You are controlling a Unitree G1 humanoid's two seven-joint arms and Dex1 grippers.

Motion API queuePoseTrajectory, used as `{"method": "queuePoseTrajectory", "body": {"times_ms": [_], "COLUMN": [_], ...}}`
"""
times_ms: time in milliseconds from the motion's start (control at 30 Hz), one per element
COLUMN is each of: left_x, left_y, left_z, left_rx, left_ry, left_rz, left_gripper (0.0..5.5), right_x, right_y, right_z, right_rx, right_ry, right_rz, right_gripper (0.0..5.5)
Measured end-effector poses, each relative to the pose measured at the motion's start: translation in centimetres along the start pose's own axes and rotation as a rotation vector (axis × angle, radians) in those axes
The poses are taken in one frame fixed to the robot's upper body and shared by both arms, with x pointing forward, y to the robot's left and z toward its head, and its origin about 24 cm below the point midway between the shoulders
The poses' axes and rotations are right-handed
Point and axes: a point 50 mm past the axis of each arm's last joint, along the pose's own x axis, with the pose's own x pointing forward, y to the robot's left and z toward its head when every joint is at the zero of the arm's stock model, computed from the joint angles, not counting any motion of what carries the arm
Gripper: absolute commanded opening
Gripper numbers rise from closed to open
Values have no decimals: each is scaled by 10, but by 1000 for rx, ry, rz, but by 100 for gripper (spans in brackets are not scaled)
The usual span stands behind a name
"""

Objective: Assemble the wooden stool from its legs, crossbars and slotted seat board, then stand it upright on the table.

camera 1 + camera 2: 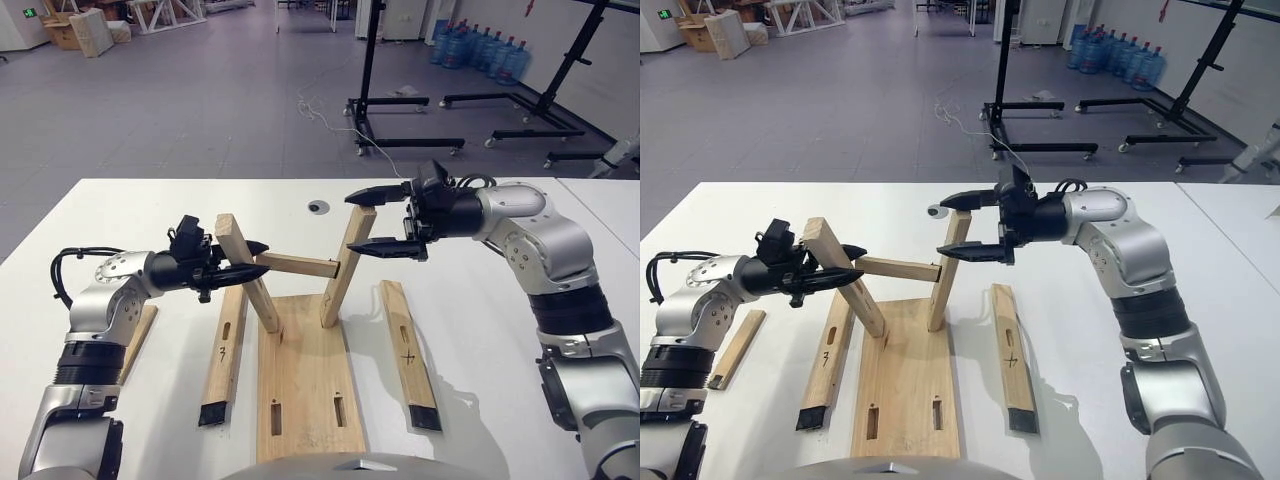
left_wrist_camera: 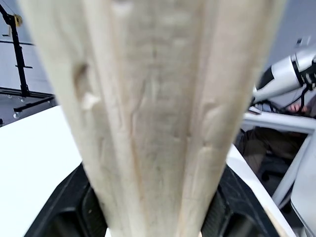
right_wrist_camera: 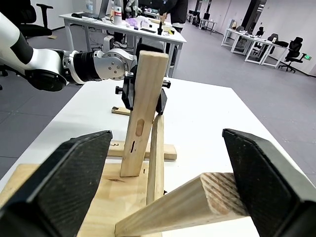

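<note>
The slotted seat board (image 1: 300,400) lies flat near the table's front edge. Two legs stand tilted on it, joined by a crossbar (image 1: 298,265). My left gripper (image 1: 255,259) is shut on the left leg (image 1: 262,300) above its middle; the leg (image 2: 148,118) sits between its fingers. My right gripper (image 1: 352,224) is open, one finger on each side of the top of the right leg (image 1: 338,285), without touching it. In the right wrist view the right leg's end (image 3: 222,190) lies between the wide black fingers (image 3: 74,182).
One loose slotted leg (image 1: 225,345) lies flat left of the seat board and another (image 1: 408,350) lies right of it. A short bar (image 1: 138,335) rests under my left arm. A cable hole (image 1: 318,207) sits at the table's back.
</note>
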Motion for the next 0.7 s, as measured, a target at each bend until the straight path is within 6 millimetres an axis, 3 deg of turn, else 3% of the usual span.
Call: {"method": "queuePoseTrajectory", "body": {"times_ms": [333,700], "left_x": [-7,-10], "left_y": [-1,-4], "left_z": [-4,-13], "left_rx": [-7,-34], "left_ry": [-20,-99], "left_rz": [15,43], "left_gripper": [201,201], "right_x": [6,2], "right_y": [0,2], "right_z": [2,7], "right_rx": [-39,-167], "right_ry": [21,169], "right_rz": [31,71], "right_gripper": [409,409]}}
